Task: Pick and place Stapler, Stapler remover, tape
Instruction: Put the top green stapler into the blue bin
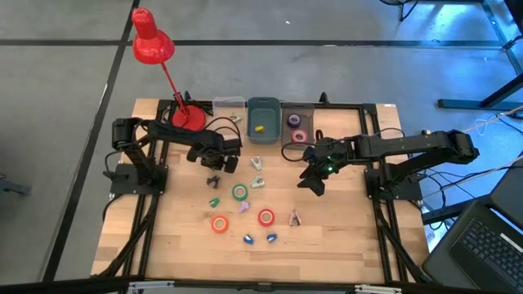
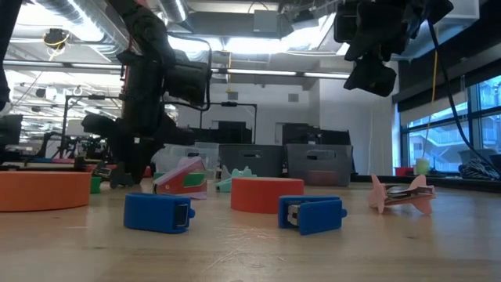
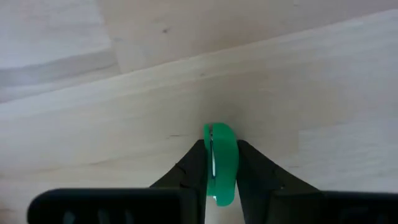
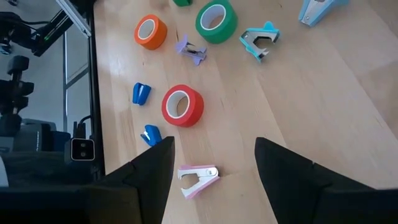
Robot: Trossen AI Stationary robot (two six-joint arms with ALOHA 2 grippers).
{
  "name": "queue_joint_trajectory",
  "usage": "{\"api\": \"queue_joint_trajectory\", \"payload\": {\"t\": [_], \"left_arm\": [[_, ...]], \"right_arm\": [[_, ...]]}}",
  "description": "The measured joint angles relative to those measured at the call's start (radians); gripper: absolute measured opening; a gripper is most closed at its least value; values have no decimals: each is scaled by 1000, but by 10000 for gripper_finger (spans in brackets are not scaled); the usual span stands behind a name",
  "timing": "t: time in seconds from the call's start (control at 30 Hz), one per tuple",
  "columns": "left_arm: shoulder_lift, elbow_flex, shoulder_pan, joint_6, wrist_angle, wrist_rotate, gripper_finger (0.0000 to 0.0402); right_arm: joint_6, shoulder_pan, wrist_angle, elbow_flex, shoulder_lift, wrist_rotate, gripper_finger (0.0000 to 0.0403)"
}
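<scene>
Two small blue staplers lie nearest in the low view, on the pale wooden table.
Red-orange tape ring: flat on the table, centre front; pink staple remover just beside it.
Orange tape ring: flat, left of the red one.
Green tape ring: flat, mid-table; small purple staple remover just in front of it.
Light-blue staple remover and pale blue staple remover: behind the green ring.
Purple tape ring and pink tape ring: in the dark tray at the table's back edge, beside a grey bin.
Left gripper: low over the table left of the green ring, fingers clamped on a small green stapler.
Right gripper: raised over the table's right half, fingers apart, holding nothing.
Red desk lamp: back left corner.
</scene>
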Motion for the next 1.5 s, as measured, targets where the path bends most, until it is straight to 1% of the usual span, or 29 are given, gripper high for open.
{"api": "queue_joint_trajectory", "payload": {"t": [0.1, 0.2, 0.27, 0.37, 0.47, 0.57, 0.6, 0.7, 0.77, 0.83, 0.9, 1.0, 1.1, 1.2, 1.5], "left_arm": [[-28, 12, 0, 38, 11, 10, 49], [-88, 43, -15, 81, 16, 6, 49], [-142, 75, -29, 115, 73, -15, 49], [-230, 128, -33, 223, 229, -33, 49], [-276, 194, 3, 357, 355, -31, 49], [-266, 293, 93, 499, 360, -14, 49], [-245, 331, 129, 541, 362, -4, 49], [-168, 446, 230, 650, 338, 68, 49], [-94, 539, 281, 723, 338, 115, 49], [-15, 630, 324, 796, 289, 162, 49], [77, 726, 350, 854, 240, 180, 49], [203, 863, 373, 948, 120, 197, 49], [306, 959, 379, 1028, 17, 193, 49], [387, 1000, 378, 1065, -34, 182, 49], [530, 999, 370, 1079, -33, 177, 49]], "right_arm": [[3, 0, 7, 0, 0, 0, 224], [4, 0, 7, 0, 0, 0, 224], [4, 0, 7, 0, 0, 0, 224], [3, 0, 7, 0, 0, 13, 224], [3, 0, 7, 0, 0, 34, 224], [3, 0, 10, 0, 0, 35, 224], [3, 0, 11, 0, 0, 36, 224], [0, 0, 11, 0, 0, 37, 224], [0, 0, 5, 0, 0, 37, 224], [3, 0, 6, 0, 0, 37, 224], [4, 0, 1, 0, 0, 37, 224], [13, 0, -3, 0, 0, 37, 224], [26, 0, -8, 0, 0, 34, 224], [26, 0, -14, 0, 0, 34, 224], [26, 0, -22, 0, 0, 34, 224]]}}
